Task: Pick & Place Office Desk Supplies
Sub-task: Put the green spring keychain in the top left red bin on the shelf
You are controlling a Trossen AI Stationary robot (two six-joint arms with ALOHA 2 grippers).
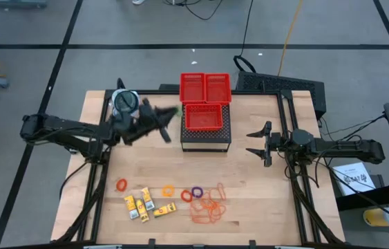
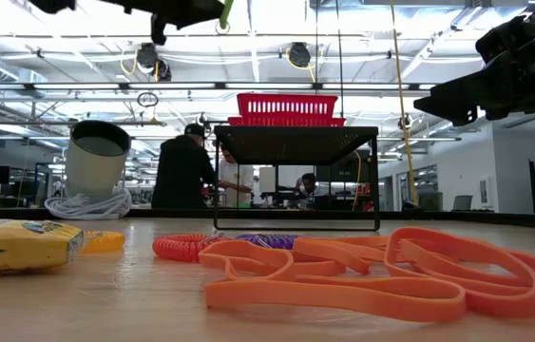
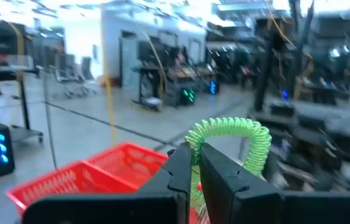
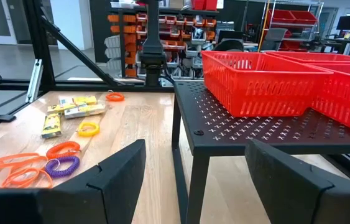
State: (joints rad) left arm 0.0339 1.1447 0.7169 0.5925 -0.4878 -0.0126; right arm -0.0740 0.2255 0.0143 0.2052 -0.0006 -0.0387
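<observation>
My left gripper is raised above the table, left of the red baskets, and shut on a green coiled ring. The low view shows the gripper high up with the green ring. My right gripper is open and waits right of the black stand, touching nothing. Near the table's near edge lie an orange ring, yellow packets, a yellow ring, a red ring, a purple ring and orange rubber bands. My left gripper pinches the green ring between its two fingers by one stretch of its coil. The fingers lie roughly level and point toward the table's right. The ring is lifted clear, and its loop stands out beyond the fingertips, above the red baskets.
Three red mesh baskets sit on the black perforated stand at the table's far middle. A round blue-grey container stands at the far left, close behind my left arm. Bare wood lies between the stand and the loose supplies. People show in the room beyond.
</observation>
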